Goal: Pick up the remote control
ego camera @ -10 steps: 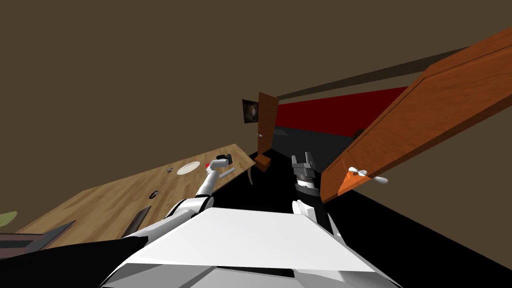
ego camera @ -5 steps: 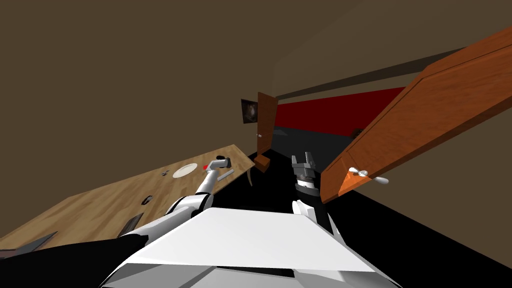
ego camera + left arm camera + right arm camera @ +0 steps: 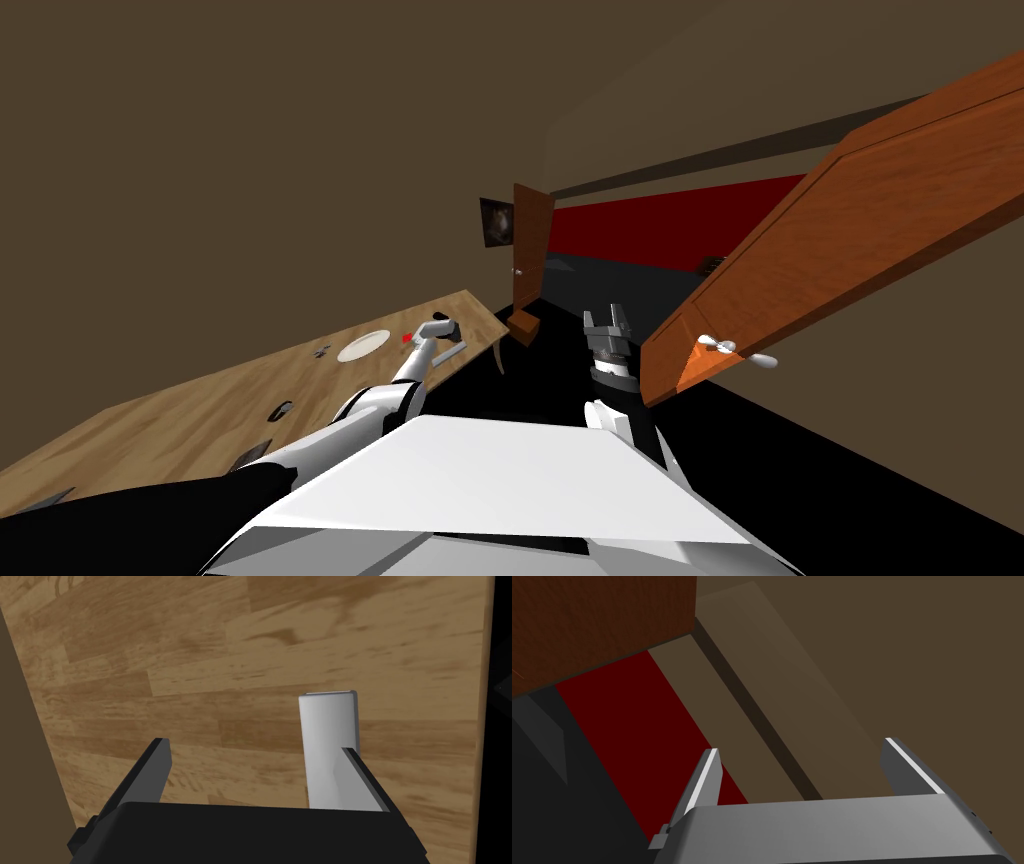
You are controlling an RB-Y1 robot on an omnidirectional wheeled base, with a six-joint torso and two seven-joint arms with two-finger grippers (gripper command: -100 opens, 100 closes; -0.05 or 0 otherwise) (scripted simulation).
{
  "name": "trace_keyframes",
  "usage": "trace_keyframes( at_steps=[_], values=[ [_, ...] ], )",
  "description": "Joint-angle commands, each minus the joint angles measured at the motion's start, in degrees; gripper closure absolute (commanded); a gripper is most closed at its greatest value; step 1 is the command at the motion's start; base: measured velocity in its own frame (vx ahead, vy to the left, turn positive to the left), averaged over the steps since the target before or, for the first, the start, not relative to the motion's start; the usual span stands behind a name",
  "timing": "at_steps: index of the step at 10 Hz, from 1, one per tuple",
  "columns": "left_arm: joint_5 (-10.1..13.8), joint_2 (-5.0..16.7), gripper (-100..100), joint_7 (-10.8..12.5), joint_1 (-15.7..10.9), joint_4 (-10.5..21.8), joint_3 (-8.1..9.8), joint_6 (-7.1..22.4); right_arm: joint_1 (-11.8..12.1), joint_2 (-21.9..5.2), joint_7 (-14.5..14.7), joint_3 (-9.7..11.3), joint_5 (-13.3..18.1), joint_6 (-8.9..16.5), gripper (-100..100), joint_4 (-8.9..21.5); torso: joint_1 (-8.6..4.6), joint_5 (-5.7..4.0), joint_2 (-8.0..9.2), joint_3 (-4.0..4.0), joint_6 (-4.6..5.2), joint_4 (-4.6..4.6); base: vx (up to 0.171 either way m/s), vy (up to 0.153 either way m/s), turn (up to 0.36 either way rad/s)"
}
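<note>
Hovering above a wooden worktop (image 3: 200,415), the left tool (image 3: 255,748) is pointing down at the boards, and its two fingers are standing wide apart. A light grey remote control (image 3: 327,736) is lying flat on the worktop close to its edge. One end is partly hidden behind one finger, and the other finger is well clear of it. A white plate (image 3: 363,345) and a small red item (image 3: 407,338) are sitting nearby. The right tool (image 3: 802,748) is hanging in the air beside a brown door (image 3: 850,230), its fingers also spread.
</note>
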Motion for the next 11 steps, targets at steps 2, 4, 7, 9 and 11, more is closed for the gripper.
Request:
trace_keyframes(
  at_steps=[2,4,7,9,11],
  values=[
    [0.3,0.6,-100,1.0,-0.5,3.0,0.32,2.9,0.0,0.0,0.0,0.0,0.0,0.0,0,0.0,0.06,0.01,-0.02,-0.01,0.0,0.0,0.05,0.037,-0.037],
    [0.9,1.6,-100,2.4,-1.1,6.9,0.81,6.7,0.0,0.0,0.0,0.0,0.0,0.0,0,0.0,0.02,0.0,-0.02,-0.01,-0.01,0.0,0.065,0.035,-0.054],
    [1.2,2.2,-100,3.0,-1.3,10.2,1.0,9.0,0.0,0.0,0.0,0.0,0.0,0.0,0,0.0,0.05,0.01,0.01,0.01,0.0,0.0,0.039,0.034,-0.038],
    [1.4,2.6,-100,3.6,-1.4,12.2,1.15,10.6,0.0,0.0,0.0,0.0,0.0,0.0,0,0.0,-0.06,-0.02,0.1,0.06,-0.01,0.03,0.022,0.017,-0.018],
    [1.8,3.4,-100,4.5,-1.4,15.6,1.38,13.3,0.0,0.0,0.0,0.0,0.0,0.0,0,0.0,0.07,0.01,-0.02,0.0,0.0,0.01,0.063,0.057,-0.062]
  ],
)
